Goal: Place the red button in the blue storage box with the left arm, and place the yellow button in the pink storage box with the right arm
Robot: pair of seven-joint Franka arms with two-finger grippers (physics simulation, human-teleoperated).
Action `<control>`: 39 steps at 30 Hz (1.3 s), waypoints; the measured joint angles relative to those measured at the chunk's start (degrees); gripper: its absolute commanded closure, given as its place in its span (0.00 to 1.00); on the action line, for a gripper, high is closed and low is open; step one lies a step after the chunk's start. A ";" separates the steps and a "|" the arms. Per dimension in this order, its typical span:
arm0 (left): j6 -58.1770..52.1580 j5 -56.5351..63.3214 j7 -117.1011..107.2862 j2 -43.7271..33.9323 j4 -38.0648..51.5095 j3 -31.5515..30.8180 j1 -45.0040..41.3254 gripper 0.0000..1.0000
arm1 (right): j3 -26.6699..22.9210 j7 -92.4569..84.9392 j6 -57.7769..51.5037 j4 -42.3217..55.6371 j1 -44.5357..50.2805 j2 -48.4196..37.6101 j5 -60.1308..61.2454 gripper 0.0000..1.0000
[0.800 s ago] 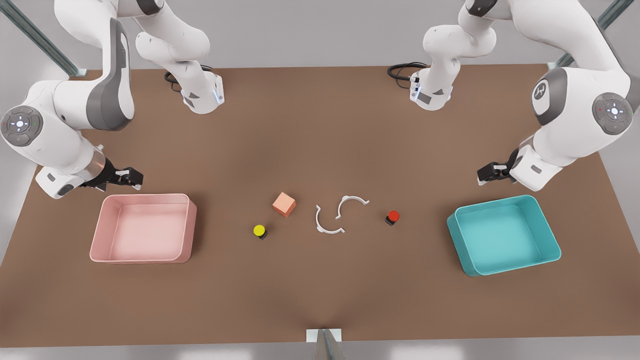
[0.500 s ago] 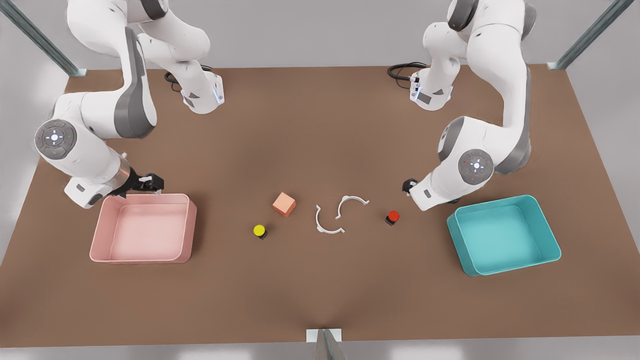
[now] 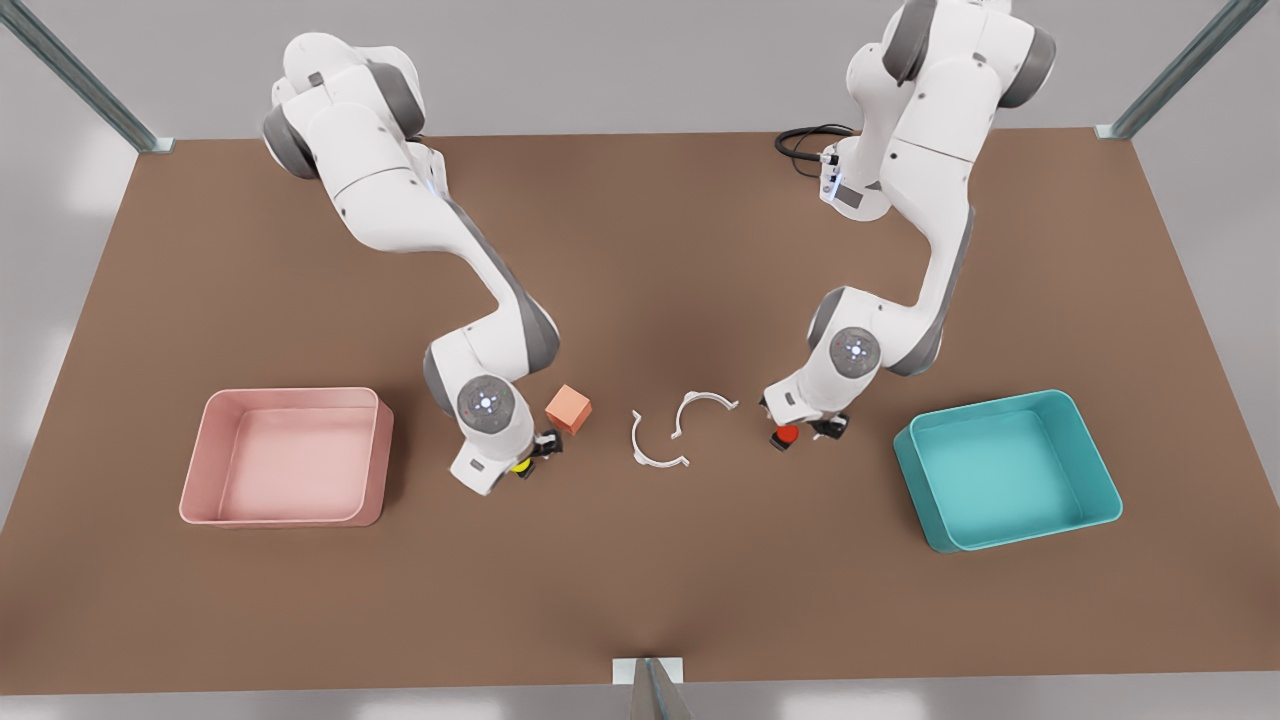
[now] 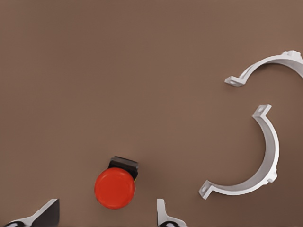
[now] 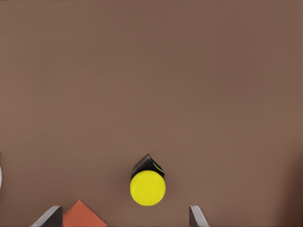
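Red button [image 3: 787,433] sits on the brown table [image 3: 640,580], not yet lifted. My left gripper [image 3: 800,432] hangs right over it, at the front view's right. In my left wrist view the fingertips [image 4: 43,213] stand apart, one on each side of the red cap, touching nothing. Released, ready to close.

Yellow button [image 3: 520,464] likewise on the table, mostly hidden under my right gripper [image 3: 528,458], at the front view's left of centre. Right wrist view: cap [image 5: 147,187] lies between my spread fingertips [image 5: 196,217], unclenched.

Progress: both approaches look finished; no grasp made. Both boxes hold nothing. Blue storage box [image 3: 1097,478] lies to the front view's right of the red button, near. Pink storage box [image 3: 384,440] lies to the front view's left of the yellow button, near. Left to do, by my reckoning: descend, close, lift, carry, release, on each side.

Surroundings: orange cube [image 3: 568,408] stands just beside my right gripper; its corner shows close by one fingertip in the wrist view. It could get nudged as I close. Two white half-ring clamps [image 3: 660,440] lie between the buttons, apart from both. Paths outward to the boxes look open.
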 measured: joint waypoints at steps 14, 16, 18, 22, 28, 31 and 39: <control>7.87 0.03 2.45 5.95 -0.17 0.02 -0.12 0.37 | 2.85 12.57 14.61 -14.61 -3.39 -0.50 0.00 0.00; 8.10 0.04 2.65 5.96 -0.16 0.02 -0.08 0.44 | 2.83 13.67 16.88 -15.26 -3.73 -0.15 -0.04 0.00; 8.30 0.14 2.75 5.92 -0.16 0.03 -0.07 0.45 | 2.68 14.66 19.28 -15.91 -4.30 0.41 -0.10 0.00; 8.41 0.14 3.09 4.94 0.09 0.03 0.13 0.47 | 2.64 16.30 23.46 -17.60 -4.45 0.79 -0.05 0.28; 4.86 0.31 4.47 -3.29 0.19 0.11 5.16 0.47 | 2.63 18.14 26.26 -17.79 -4.37 0.83 -0.03 0.52; -0.11 0.07 7.27 -8.54 0.37 0.00 13.21 0.47 | 2.64 18.68 26.88 -17.58 -4.42 0.59 0.10 0.54; -7.22 -3.55 22.13 -5.61 3.98 0.28 28.98 0.28 | 3.17 16.99 21.17 -17.90 -11.46 -10.47 0.24 0.54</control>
